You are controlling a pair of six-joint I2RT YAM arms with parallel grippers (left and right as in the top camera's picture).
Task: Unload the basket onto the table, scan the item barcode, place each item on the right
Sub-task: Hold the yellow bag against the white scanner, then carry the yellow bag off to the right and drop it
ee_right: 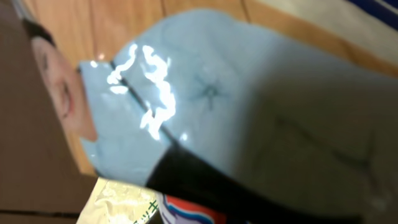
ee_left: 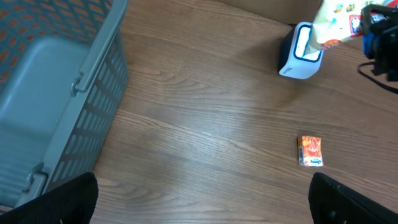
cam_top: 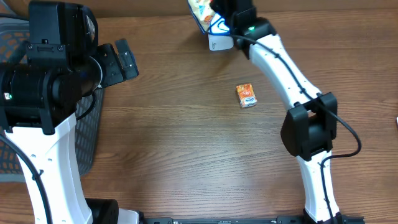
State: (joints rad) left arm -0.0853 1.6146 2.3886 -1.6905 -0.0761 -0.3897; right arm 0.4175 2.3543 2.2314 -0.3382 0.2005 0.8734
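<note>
My right gripper (cam_top: 219, 14) pinches the white-and-yellow plastic snack packet (ee_left: 336, 22) just over the white-and-blue scanner (ee_left: 300, 55) at the far side, and my left gripper (cam_top: 123, 61) stands spread wide.

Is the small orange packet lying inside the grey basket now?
No, the small orange packet lies on the bare wooden table, well apart from the grey basket.

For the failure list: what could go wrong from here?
The right pincer holds the glossy white and yellow snack bag close against the white and blue scanner; a nudge might tip the scanner.
Glare in the right wrist view could spoil the read.
The small orange carton lies near the right arm; retracting low might knock it.
</note>
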